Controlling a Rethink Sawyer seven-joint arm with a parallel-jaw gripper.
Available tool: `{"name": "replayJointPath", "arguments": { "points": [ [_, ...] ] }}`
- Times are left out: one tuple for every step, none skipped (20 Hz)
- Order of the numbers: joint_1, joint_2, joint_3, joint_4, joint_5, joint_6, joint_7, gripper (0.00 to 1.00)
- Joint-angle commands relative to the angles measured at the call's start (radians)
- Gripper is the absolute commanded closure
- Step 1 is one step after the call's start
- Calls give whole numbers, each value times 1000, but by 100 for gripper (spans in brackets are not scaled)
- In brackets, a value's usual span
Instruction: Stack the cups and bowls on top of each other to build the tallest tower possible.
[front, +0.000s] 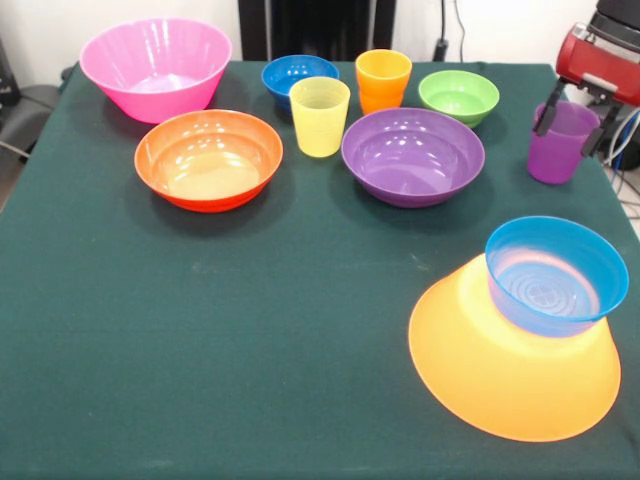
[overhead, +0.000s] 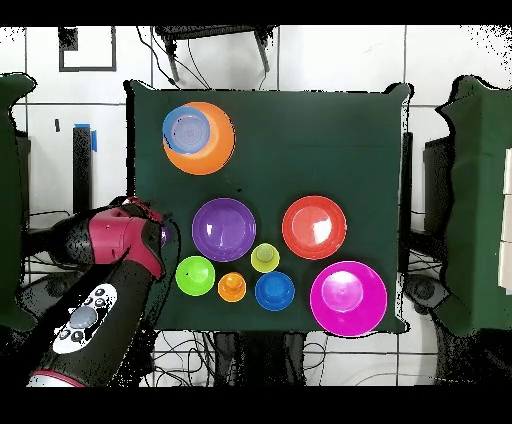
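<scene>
Gripper (front: 574, 120) straddling purple cup (front: 560, 143) at table's (front: 250, 330) three o'clock, fingers apparently open around its rim. Tower (front: 520, 340) at five o'clock: blue bowl (front: 555, 272) off-centre, tilted; added cup risks sliding off.

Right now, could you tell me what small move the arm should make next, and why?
Probably grip the purple cup: the end effector straddles its rim at the table's edge, and the tower so far is only the light blue bowl on the upturned yellow-orange bowl.
</scene>
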Motion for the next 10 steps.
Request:
{"name": "replayJointPath", "arguments": {
  "points": [
    [16,-15,148,43,40,94,194,0],
    [16,-17,147,44,38,89,186,0],
    [18,-17,144,44,35,83,181,0],
    [14,-20,148,49,36,80,175,0],
    [13,-22,149,52,37,81,173,0],
    [14,-23,148,54,39,83,176,0],
    [16,-23,145,54,40,89,180,0],
    [17,-24,145,58,43,94,186,0],
    [17,-26,144,62,45,98,190,0],
    [17,-28,143,66,46,102,194,0]
  ]
}}
